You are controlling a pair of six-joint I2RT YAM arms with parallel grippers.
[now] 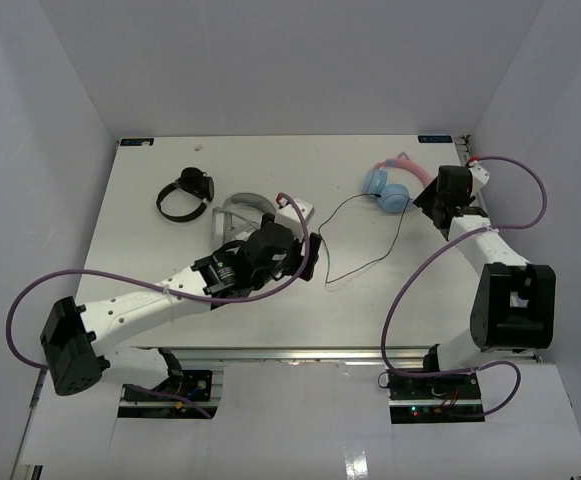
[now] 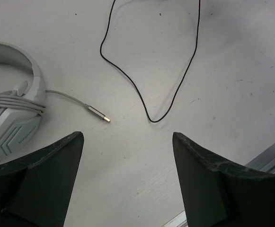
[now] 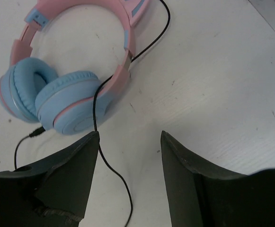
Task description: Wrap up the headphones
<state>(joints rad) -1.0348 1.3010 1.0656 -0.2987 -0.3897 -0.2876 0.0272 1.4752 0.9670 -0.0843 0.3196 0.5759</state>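
The headphones [image 1: 391, 189] lie at the back right of the table, with a pink cat-eared headband [image 3: 80, 12] and light blue ear cups [image 3: 66, 101]. Their thin dark cable [image 1: 402, 228] runs loose toward the middle of the table and loops in the left wrist view [image 2: 151, 118]. My right gripper [image 1: 423, 203] is open and empty just right of the headphones. In its wrist view [image 3: 130, 135] the cable [image 3: 95, 111] passes beside the left fingertip. My left gripper [image 1: 315, 256] is open and empty [image 2: 128, 137], just short of the cable loop.
Grey-white headphones [image 1: 240, 210] lie under my left arm; their grey cord ends in a metal plug [image 2: 99, 116]. Small black headphones [image 1: 185, 195] lie at the back left. The table's front rail [image 2: 270, 158] is well away from the left gripper.
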